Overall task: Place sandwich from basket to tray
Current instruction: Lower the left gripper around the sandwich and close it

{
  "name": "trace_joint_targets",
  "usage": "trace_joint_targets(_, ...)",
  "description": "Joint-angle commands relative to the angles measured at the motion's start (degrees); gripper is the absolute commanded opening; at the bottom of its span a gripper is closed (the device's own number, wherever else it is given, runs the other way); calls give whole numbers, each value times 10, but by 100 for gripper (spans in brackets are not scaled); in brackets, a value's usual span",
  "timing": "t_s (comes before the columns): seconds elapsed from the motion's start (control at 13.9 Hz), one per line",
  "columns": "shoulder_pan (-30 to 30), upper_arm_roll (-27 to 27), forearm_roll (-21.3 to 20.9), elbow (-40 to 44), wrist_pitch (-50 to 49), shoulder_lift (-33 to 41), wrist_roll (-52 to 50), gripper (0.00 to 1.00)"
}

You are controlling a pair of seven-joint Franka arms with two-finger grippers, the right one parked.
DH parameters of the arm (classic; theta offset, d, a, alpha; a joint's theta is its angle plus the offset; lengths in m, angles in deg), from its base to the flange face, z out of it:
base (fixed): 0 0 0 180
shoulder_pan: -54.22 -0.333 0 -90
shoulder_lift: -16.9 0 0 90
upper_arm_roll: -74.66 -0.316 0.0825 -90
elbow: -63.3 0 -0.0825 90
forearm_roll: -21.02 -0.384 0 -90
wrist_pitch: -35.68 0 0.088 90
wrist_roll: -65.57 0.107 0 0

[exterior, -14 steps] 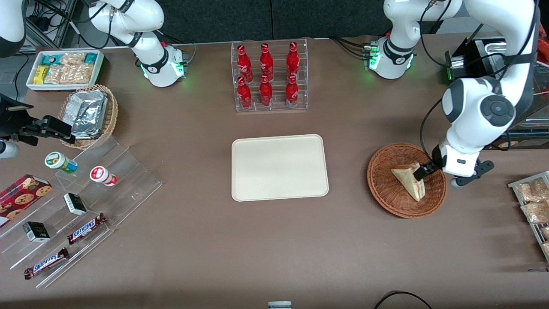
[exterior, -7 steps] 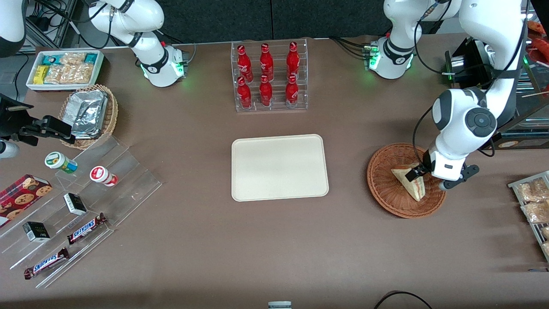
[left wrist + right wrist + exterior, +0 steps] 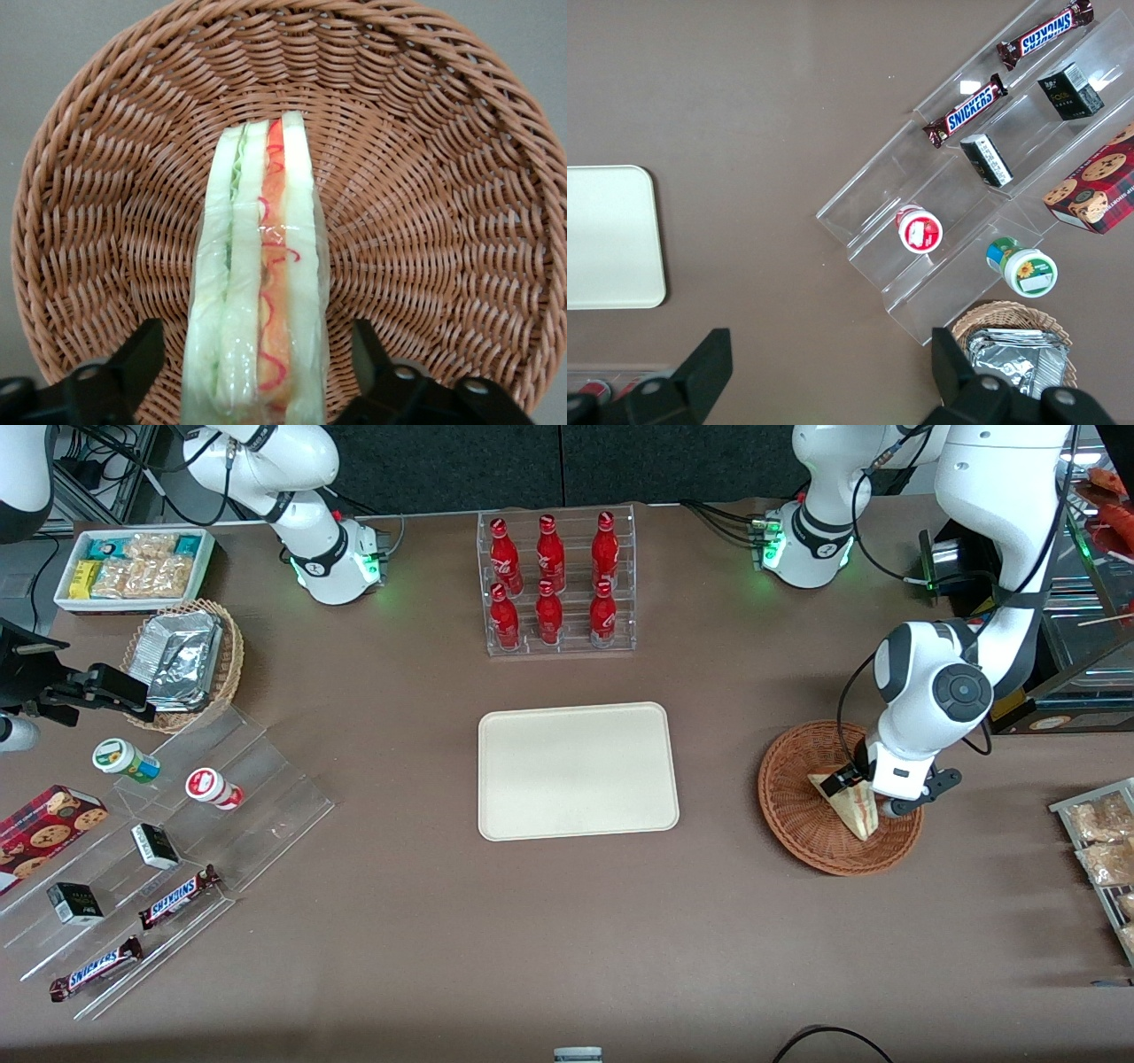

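Hovering over the sandwich [image 3: 852,808] in the basket [image 3: 797,815]: end effector [image 3: 858,788]; sitting bare nearby: tray [image 3: 578,771].

Rough woven wicker basket [image 3: 425,177], glossy clear film over the sandwich [image 3: 257,292], smooth matt tray [image 3: 578,771]

Light: even, bright, from overhead.
Shadows: soft, short, toward 9 o'clock of the tray [image 3: 578,771].
Glare: faint on the sandwich [image 3: 259,301] wrap.
Focus: sharp throughout.

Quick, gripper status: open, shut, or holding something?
Gripper: open, fingers either side of the sandwich in the basket, not yet clamped.
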Motion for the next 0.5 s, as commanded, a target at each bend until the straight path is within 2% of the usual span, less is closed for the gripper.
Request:
trace_joint_targets(0.0,-1,2,-1,-5,6,4,-4,0)
trace_joint_targets(0.29,-2,1,-8,24,-58,20,10,0)
trace_joint_targets(0.43,0,3,-8,92,-162,27,19,0)
